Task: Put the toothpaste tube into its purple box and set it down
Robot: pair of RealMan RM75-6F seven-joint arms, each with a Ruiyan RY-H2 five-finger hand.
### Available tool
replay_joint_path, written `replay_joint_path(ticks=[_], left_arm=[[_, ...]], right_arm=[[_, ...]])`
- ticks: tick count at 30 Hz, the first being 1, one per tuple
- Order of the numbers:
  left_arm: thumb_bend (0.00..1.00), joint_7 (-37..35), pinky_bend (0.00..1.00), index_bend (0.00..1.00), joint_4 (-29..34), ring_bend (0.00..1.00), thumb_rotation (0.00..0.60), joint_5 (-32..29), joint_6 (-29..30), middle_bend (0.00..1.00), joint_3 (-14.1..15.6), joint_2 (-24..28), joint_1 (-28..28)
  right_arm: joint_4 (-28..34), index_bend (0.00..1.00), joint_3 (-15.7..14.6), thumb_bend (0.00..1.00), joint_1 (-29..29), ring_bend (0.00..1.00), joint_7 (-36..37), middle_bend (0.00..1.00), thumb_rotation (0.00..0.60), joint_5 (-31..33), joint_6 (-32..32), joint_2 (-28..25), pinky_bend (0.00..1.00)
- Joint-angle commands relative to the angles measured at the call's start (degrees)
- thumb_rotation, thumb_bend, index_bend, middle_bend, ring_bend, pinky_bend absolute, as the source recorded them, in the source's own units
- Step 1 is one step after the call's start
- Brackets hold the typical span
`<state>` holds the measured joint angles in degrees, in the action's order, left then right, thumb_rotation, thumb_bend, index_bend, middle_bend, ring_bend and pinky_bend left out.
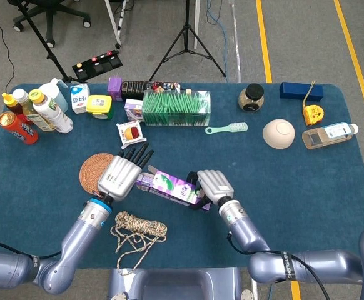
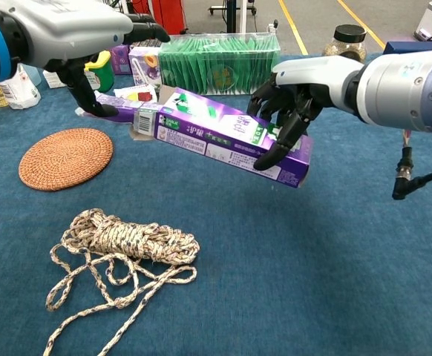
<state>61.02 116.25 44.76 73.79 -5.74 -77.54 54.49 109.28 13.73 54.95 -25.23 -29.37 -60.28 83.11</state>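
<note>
— While the head view looks straight down, where is the purple box (image 1: 174, 186)?
— Near the front middle of the blue desk (image 1: 307, 181), lying slantwise between the two robot hands. The right robot hand (image 1: 214, 186) covers its right end with fingers curled down over it. The left robot hand (image 1: 121, 172) sits at the other end with its fingers stretched straight and spread, pointing away from the robot.
— Anything close by?
— A round woven coaster (image 1: 92, 171) just left of the left robot hand, and a coil of rope (image 1: 138, 226) nearer the robot.
— And from the chest view?
— The purple box (image 2: 227, 137) is clear of the desk (image 2: 335, 282), tilted, its right end lower. The right robot hand (image 2: 290, 111) grips that end, fingers wrapped over the top and front face. The toothpaste tube (image 2: 119, 110) sticks out of the open left end, flap hanging.
— Is the left robot hand (image 2: 75, 33) holding it?
— Its thumb reaches down to the tube's outer end and touches it, while the other fingers stretch out straight above; I cannot tell whether it actually grips. The rope (image 2: 123, 241) lies in front, the coaster (image 2: 66, 156) to the left.
</note>
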Motion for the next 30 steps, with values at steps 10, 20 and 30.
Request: replay_joint_path(ticks=[10, 20, 30], left_arm=[[0.25, -6.9, 0.34, 0.00, 4.6, 0.12, 0.600, 2.7, 0.8, 0.00, -1.8, 8.9, -2.7], [0.25, -16.0, 0.34, 0.00, 4.3, 0.12, 0.600, 4.8, -1.7, 0.00, -2.6, 17.0, -6.0], [0.25, -22.1, 0.34, 0.00, 3.5, 0.12, 0.600, 7.4, -3.5, 0.00, -3.2, 20.6, -8.1]], right_arm=[[-3.0, 0.52, 1.3, 0.48, -4.5, 0.52, 11.8, 0.56, 0.600, -6.8, 6.2, -2.1, 0.67], [-8.5, 0.52, 2.2, 0.49, -9.8, 0.52, 27.3, 0.56, 0.600, -23.0, 10.6, -1.0, 0.66], [-13.1, 0.52, 2.4, 0.49, -12.3, 0.52, 35.5, 0.56, 0.600, -34.1, 7.1, 2.7, 0.66]])
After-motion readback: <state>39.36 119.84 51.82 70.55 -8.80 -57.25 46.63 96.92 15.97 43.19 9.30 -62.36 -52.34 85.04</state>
